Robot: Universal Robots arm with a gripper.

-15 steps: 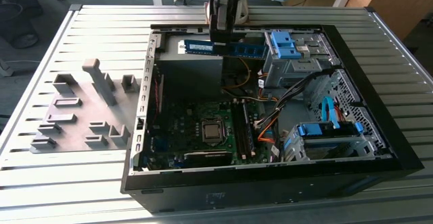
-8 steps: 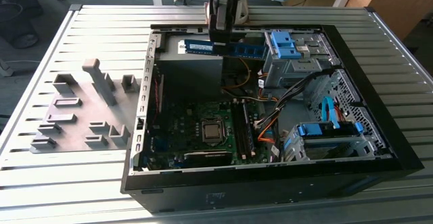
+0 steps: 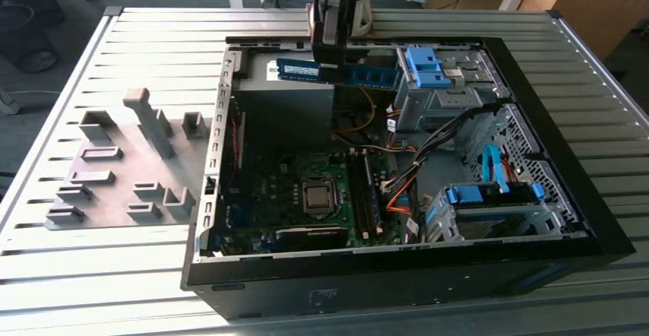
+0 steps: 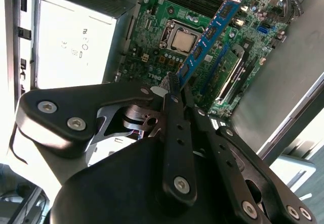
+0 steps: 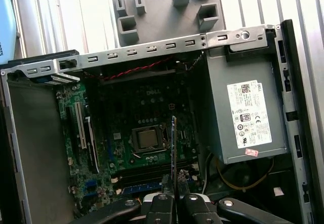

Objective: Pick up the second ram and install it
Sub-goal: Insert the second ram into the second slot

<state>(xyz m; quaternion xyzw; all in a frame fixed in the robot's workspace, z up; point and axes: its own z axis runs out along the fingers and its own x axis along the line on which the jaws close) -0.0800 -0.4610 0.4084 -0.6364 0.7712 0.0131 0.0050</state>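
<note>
The second ram point(image 3: 345, 73) is a blue-green stick with dark chips, held level above the far part of the open computer case point(image 3: 568, 222). My gripper point(image 3: 327, 64) is shut near its middle. In the second wrist view the second ram point(image 4: 210, 34) reaches out from my gripper point(image 4: 177, 86) over the motherboard point(image 4: 162, 57). The first wrist view has the second ram point(image 5: 174, 148) edge-on, rising from my gripper point(image 5: 174, 186) above the processor socket point(image 5: 148, 139) and the long memory slots point(image 5: 152, 173). It hangs clear of the board.
A grey plastic tray point(image 3: 121, 169) with upright blocks lies on the slatted table at the exterior view's left. Inside the case are the silver power supply point(image 3: 284, 100), blue-latched drive cages point(image 3: 487, 199), and orange and blue cables point(image 3: 397, 199) beside the slots.
</note>
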